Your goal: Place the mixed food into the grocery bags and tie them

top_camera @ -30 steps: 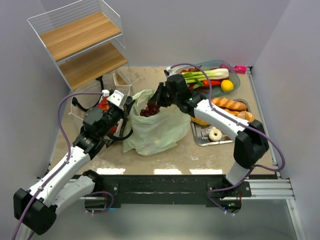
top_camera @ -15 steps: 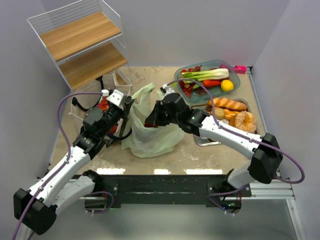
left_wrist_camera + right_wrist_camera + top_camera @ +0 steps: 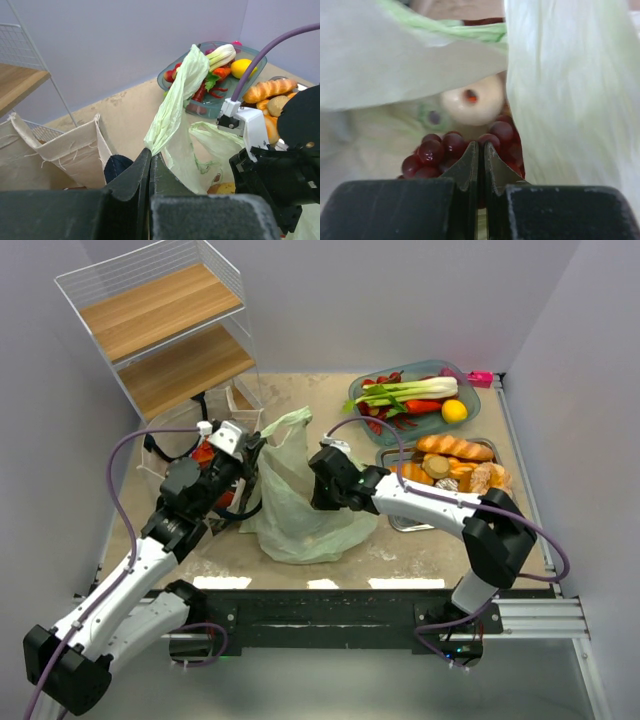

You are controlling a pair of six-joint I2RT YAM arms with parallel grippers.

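The pale-green grocery bag (image 3: 300,515) stands mid-table with its mouth held up. My left gripper (image 3: 247,447) is shut on the bag's upper edge (image 3: 172,107) and lifts it; the jaws show pressed together in the left wrist view (image 3: 150,155). My right gripper (image 3: 318,488) reaches into the bag from the right. In the right wrist view it (image 3: 481,147) is shut on a bunch of dark red grapes (image 3: 437,152), low inside the bag. A white doughnut (image 3: 472,102) lies in the bag just beyond the grapes. The beige tote (image 3: 55,150) sits to the left, behind my left arm.
A glass tray (image 3: 470,395) at the back right holds a leek (image 3: 415,390), red pepper and a lemon (image 3: 454,411). A metal tray (image 3: 400,520) beside it holds bread (image 3: 455,448) and pastries. A wire shelf with wooden boards (image 3: 165,325) stands at the back left.
My right gripper has come down and toward me with the grapes, from the bag's mouth to deep inside it. The bag has folded around it. My left gripper has kept its hold.
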